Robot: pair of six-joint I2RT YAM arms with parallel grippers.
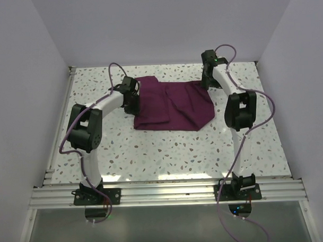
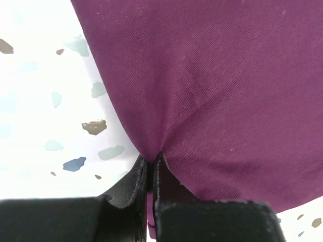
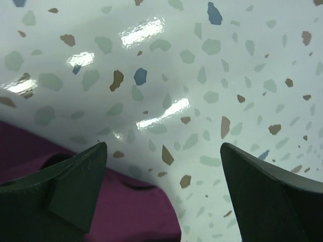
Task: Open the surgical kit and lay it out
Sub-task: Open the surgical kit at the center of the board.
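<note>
The surgical kit shows as a dark purple cloth wrap, lying partly unfolded on the speckled table. My left gripper is at the cloth's left edge. In the left wrist view the left gripper is shut, pinching a fold of the cloth. My right gripper hangs at the cloth's far right corner. In the right wrist view the right gripper stands wide open with nothing between its fingers. A corner of the cloth lies just below its left finger.
White walls close in the table at the back and on both sides. An aluminium rail runs along the near edge by the arm bases. Bare speckled tabletop lies beyond the right gripper.
</note>
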